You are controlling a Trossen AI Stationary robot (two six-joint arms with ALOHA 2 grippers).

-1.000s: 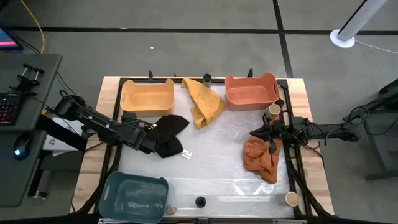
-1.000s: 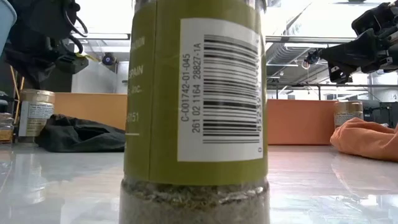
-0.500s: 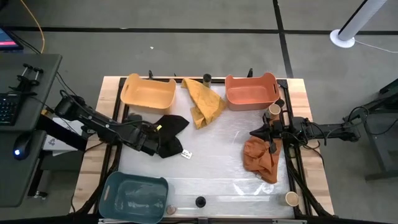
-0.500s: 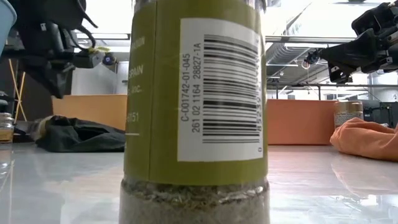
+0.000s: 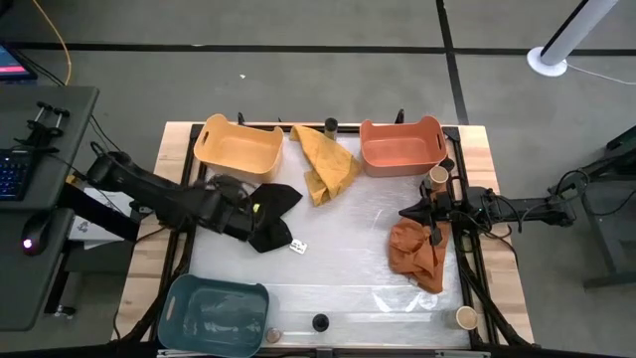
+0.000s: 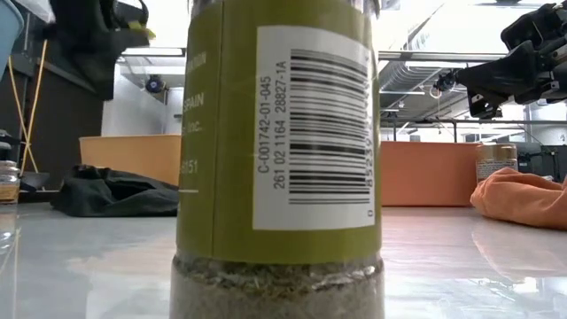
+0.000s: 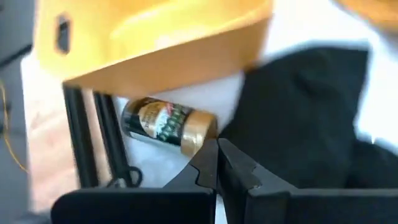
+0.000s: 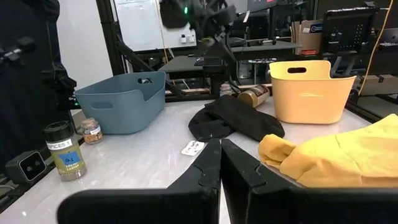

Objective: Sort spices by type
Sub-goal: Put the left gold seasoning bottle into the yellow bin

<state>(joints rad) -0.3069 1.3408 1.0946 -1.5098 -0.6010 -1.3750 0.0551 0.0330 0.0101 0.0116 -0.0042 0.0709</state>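
Observation:
My left gripper (image 7: 217, 152) is shut and hangs above the table between the yellow bin (image 5: 238, 147) and the black cloth (image 5: 270, 214). Just beyond its fingertips a gold-capped spice jar (image 7: 168, 121) lies on its side by the bin's near wall; I cannot tell whether they touch. My right gripper (image 8: 221, 149) is shut and hovers at the far edge of the orange cloth (image 5: 417, 254). Other jars stand upright: a green-labelled one (image 6: 279, 159) at the near edge, one (image 5: 464, 317) at the near right corner, one (image 5: 437, 177) by the orange bin (image 5: 400, 147) and one (image 5: 330, 125) at the far edge.
A blue bin (image 5: 214, 313) sits at the near left corner, with a small jar (image 5: 272, 336) beside it. The yellow cloth (image 5: 326, 161) lies between the yellow and orange bins. A small white tag (image 5: 297, 247) lies mid-table. Black frame rails run along the table's edges.
My left gripper has risen and moved to the right, toward the black cloth. The yellow bin has slid toward the far edge and turned slightly. The jar that stood upright beside the bin now lies on its side.

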